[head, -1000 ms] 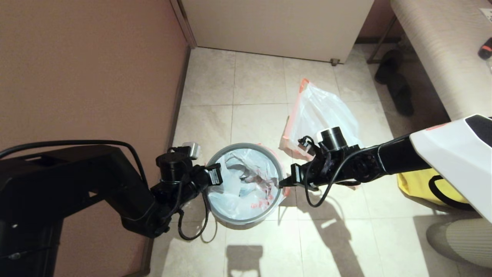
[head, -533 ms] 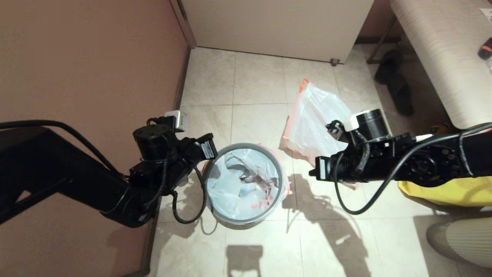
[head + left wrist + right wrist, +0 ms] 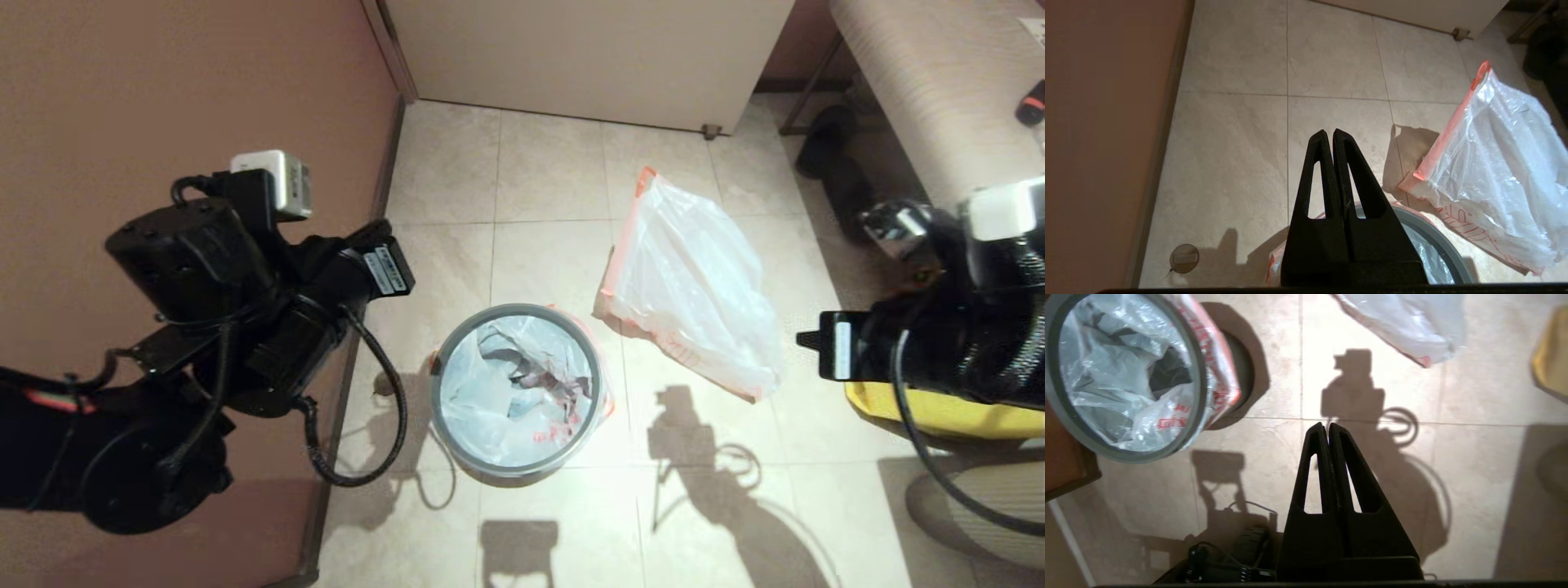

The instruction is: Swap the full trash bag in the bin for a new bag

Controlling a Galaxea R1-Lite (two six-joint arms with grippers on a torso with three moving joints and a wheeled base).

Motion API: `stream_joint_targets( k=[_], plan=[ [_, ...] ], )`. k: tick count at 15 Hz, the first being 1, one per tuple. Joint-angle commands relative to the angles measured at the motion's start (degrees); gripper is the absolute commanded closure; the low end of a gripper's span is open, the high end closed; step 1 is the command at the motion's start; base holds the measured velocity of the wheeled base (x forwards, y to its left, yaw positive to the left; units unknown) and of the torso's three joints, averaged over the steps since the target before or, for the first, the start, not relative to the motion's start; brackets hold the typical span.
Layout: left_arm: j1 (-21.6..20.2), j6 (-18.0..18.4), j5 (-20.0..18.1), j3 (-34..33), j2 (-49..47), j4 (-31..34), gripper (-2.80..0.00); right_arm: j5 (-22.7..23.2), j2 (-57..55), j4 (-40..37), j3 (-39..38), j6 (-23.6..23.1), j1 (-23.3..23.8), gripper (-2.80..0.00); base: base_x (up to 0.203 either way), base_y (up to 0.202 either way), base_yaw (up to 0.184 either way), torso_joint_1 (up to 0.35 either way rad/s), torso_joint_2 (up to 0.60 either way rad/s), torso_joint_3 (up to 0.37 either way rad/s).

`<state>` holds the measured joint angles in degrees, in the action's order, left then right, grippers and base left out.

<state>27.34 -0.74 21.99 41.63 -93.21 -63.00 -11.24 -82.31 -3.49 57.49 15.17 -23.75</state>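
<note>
The bin (image 3: 518,317) stands on the tiled floor, its grey hoop seated on the rim. The new bag (image 3: 498,392) lines it, a thin white film with red print, its pink-orange hem folded out over the rim (image 3: 1220,371). The full trash bag (image 3: 694,286) lies on the floor beyond the bin and to its right, puffy and translucent with a pink-orange hem. My left gripper (image 3: 1329,132) hangs shut and empty above the floor left of the bin. My right gripper (image 3: 1327,425) is also shut and empty, raised well right of the bin.
A brown wall (image 3: 163,82) runs close along the left arm. An off-white door (image 3: 588,57) closes the back. A yellow fabric bag (image 3: 922,408) sits under the right arm, black shoes (image 3: 841,171) and a bench (image 3: 922,106) beyond it. A small round floor cap (image 3: 1184,258) lies by the wall.
Both arms have drawn up and away from the bin's rim, the left one leftwards, the right one rightwards. Both grippers stayed shut. Bin and bags have not moved.
</note>
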Motion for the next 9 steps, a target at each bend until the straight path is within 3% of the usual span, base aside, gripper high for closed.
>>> stream_joint_targets(
  k=[1,5,9],
  plan=[
    [-1.3,0.8,0.4,-3.6,9.3,-0.1,0.00,-0.9,10.2,-0.5,-4.7,-0.2,3.3,0.00,0.000,0.000,0.000,0.000,0.00,0.000],
    [-8.5,4.3,0.2,-9.4,21.4,-0.2,0.00,-3.3,24.4,-0.6,-9.0,-0.5,7.9,0.00,0.000,0.000,0.000,0.000,0.00,0.000],
    [-13.1,6.3,0.1,-20.2,33.1,-0.2,0.00,-4.5,37.5,-2.2,-8.9,-5.1,14.3,0.00,0.000,0.000,0.000,0.000,0.00,0.000]
  ],
)
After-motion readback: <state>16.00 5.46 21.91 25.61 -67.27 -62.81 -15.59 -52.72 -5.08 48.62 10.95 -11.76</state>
